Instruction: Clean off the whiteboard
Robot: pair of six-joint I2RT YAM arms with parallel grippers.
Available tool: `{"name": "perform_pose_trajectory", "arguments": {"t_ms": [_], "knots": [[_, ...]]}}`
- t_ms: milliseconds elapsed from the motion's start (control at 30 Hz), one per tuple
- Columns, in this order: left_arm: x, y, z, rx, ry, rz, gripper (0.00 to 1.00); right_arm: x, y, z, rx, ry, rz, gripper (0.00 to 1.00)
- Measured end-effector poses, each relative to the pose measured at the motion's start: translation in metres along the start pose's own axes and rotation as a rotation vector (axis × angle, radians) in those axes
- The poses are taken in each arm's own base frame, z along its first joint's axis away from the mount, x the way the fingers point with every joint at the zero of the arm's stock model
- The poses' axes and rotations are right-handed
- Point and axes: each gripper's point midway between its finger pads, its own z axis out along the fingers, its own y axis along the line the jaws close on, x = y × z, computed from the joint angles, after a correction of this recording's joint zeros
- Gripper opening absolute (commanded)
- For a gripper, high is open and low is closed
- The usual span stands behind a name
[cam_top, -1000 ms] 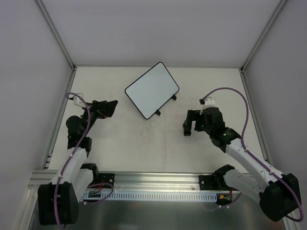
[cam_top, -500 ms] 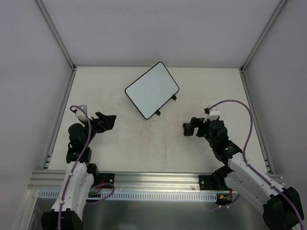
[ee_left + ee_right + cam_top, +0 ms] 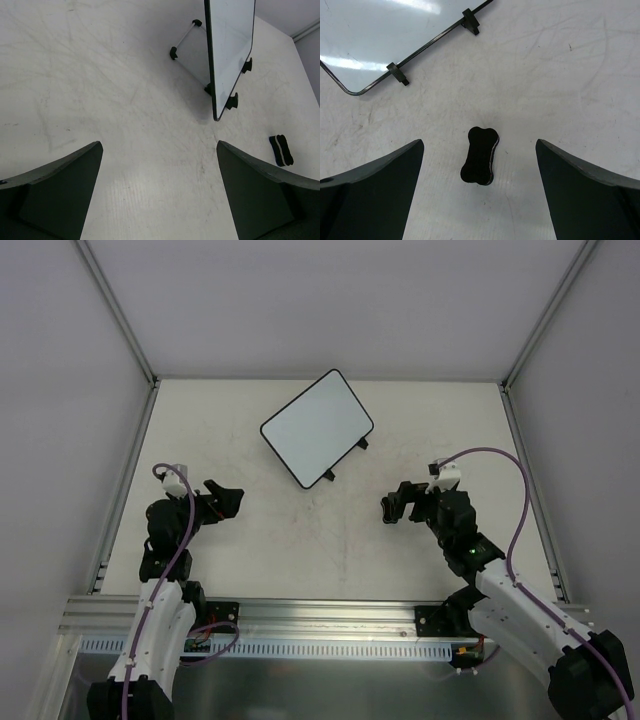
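Top external view shows the left gripper (image 3: 225, 498) and the right gripper (image 3: 398, 504) low over the table (image 3: 300, 560). The whiteboard (image 3: 317, 427) stands ahead of both sets of fingertips and between the two arms. It is turned corner-on and well apart from either gripper.

Left wrist view has the left gripper's fingers spread wide with nothing in the gap. The whiteboard is far ahead, on the right finger's side, seen almost edge-on and propped up on its black feet (image 3: 231, 101). A thin rod (image 3: 186, 37) with black end caps lies on the side of it nearer the left finger. A small black eraser (image 3: 280, 150) lies flat on the table just beyond the right finger, outside the gap.

Right wrist view has the right gripper's fingers equally wide apart. The bone-shaped eraser lies centred between the fingertips, touching neither. Ahead of the left finger shows a rounded corner of the whiteboard, its white face toward the camera, near the eraser but not touching it.
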Motion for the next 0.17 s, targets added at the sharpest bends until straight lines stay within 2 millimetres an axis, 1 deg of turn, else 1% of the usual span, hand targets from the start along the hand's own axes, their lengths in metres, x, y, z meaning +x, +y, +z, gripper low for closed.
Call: {"name": "perform_pose_trajectory", "arguments": {"t_ms": [167], "knots": [[0.0002, 0.0001, 0.0000, -0.001, 0.001, 0.000, 0.99, 0.0000, -0.0001, 0.0000, 0.000, 0.000, 0.000, 0.99]]}}
